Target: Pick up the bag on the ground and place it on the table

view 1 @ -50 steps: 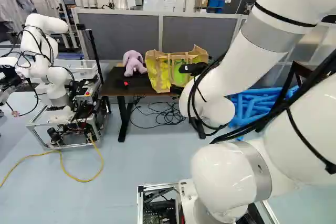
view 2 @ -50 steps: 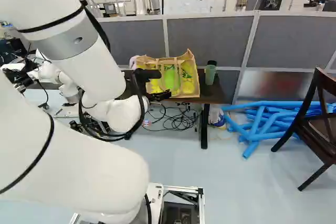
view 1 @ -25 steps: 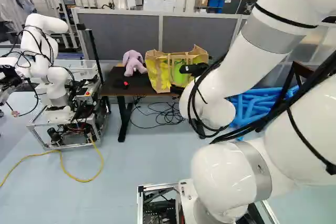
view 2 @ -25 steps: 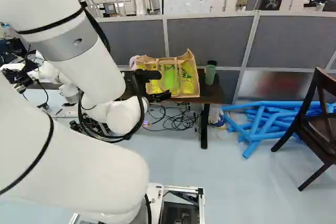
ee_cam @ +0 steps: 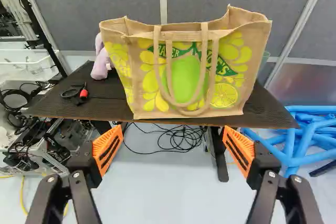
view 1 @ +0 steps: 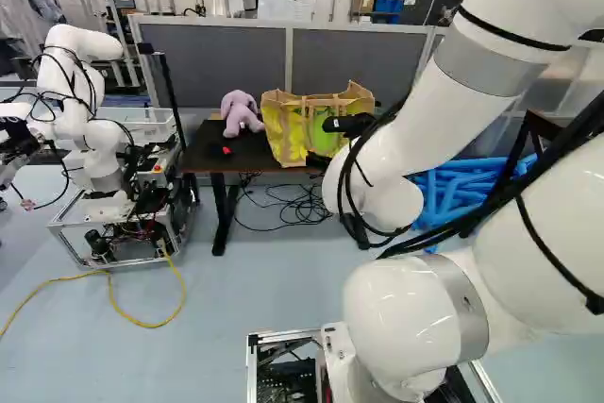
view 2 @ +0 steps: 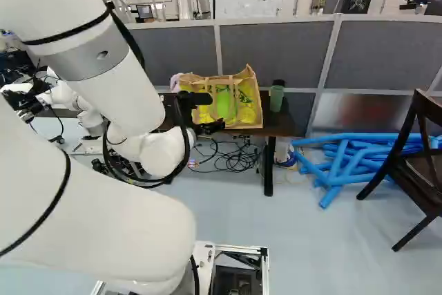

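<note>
Yellow and tan, the bag (ee_cam: 184, 72) stands upright on the desk (ee_cam: 58, 100), right of the purple plush toy (view 1: 241, 114); the fingers (ee_cam: 106, 148) are spread wide open on its near side.

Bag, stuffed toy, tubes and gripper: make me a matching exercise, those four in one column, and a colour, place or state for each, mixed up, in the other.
Column one
1. Bag
2. Stuffed toy
3. Tubes
4. Gripper

Column two
A. Blue, piled on the floor
B. Open, holding nothing
C. Tan with a yellow and green print, standing on the table
D. Light purple

Right pairs: 1-C, 2-D, 3-A, 4-B
</note>
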Robot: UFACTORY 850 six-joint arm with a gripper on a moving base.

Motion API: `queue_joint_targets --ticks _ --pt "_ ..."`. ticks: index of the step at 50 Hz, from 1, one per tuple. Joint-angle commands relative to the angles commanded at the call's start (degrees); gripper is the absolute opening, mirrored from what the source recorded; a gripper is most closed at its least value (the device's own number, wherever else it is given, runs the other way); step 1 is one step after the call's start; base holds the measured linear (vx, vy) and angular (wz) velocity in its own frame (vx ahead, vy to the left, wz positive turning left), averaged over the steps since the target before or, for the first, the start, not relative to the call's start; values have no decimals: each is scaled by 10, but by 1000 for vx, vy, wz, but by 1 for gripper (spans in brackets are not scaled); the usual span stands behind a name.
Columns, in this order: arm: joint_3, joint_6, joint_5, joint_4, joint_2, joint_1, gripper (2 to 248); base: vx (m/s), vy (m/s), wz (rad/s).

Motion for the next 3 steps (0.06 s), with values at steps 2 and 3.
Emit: queue_joint_targets --ticks 2,3 --pt "0 0 0 0 0 0 247 0 0 0" --pt "0 0 0 0 0 0 247 0 0 0"
